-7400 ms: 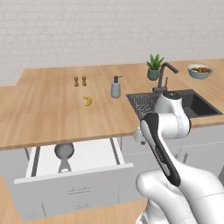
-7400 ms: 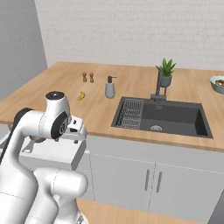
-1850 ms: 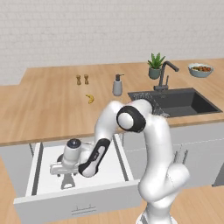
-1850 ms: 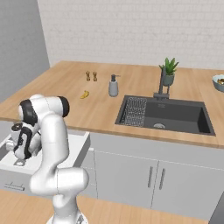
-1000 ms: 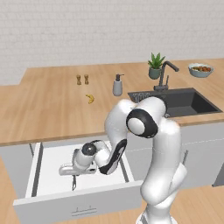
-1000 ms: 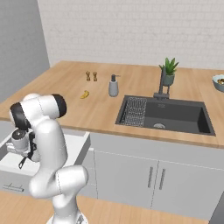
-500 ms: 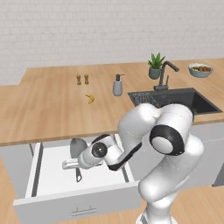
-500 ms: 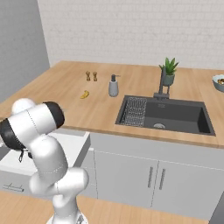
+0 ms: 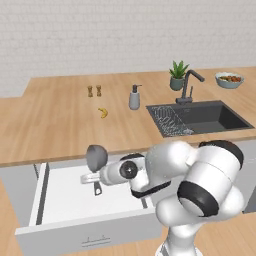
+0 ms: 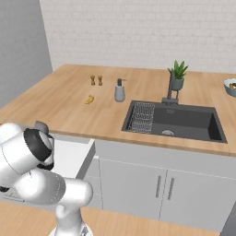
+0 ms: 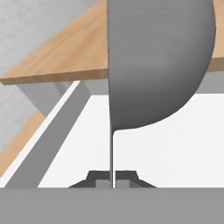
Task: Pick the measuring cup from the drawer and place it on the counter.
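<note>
My two-finger gripper is pinched on the thin flat handle of the small dark-grey metal measuring cup, the dark fingertips pressed against the handle from both sides. In the hand view the cup's round bowl stands large straight ahead of the fingers, seen edge-on, with the handle running down into my grip.

From the left base view the cup is lifted clear of the white floor of the wide, shallow pull-out drawer, which stands open below the front edge of the large light-brown wooden counter. The bowl is at about the level of that front edge, above the far part of the drawer. My gripper sits just below it, over the drawer's inside. In the right base view the cup's bowl peeks out behind my arm at the left, beside the drawer's white inside.

Farther back on the counter lie a small yellow banana, a grey soap dispenser bottle and two small brown shakers. To the right is the dark sink basin with its dark tap, a green potted plant behind it and a bowl of food at the far right.
</note>
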Robot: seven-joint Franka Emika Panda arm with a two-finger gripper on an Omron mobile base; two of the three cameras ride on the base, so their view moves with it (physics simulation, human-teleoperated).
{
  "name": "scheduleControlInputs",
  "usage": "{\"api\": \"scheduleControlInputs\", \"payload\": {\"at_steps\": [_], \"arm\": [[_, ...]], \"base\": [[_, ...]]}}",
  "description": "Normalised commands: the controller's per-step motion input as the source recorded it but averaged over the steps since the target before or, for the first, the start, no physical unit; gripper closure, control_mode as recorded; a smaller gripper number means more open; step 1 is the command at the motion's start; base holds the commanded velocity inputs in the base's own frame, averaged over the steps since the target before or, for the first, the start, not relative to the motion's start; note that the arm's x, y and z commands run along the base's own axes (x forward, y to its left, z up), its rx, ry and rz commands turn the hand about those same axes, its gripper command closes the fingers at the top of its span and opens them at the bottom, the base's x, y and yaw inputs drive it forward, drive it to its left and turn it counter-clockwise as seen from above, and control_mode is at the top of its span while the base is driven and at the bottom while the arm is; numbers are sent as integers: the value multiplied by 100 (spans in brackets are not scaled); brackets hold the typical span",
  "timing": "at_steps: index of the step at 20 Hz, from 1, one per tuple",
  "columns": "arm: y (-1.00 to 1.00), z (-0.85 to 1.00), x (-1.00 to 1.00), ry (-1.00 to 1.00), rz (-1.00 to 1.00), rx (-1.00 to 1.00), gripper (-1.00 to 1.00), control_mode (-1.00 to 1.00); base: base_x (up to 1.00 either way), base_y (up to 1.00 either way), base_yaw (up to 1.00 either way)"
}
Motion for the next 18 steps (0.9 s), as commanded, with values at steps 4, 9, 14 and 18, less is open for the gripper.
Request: {"api": "scheduleControlInputs", "payload": {"at_steps": [4, 9, 14, 18], "arm": [[-5, 100, 56, 15, 0, 0, 100, -100], [-1, 100, 56, 22, 1, 0, 100, -100], [0, 100, 56, 22, 5, 0, 100, -100], [1, 100, 40, 18, 3, 0, 100, -100]], "base": [[0, 0, 0], [0, 0, 0], [0, 0, 0], [0, 0, 0]]}}
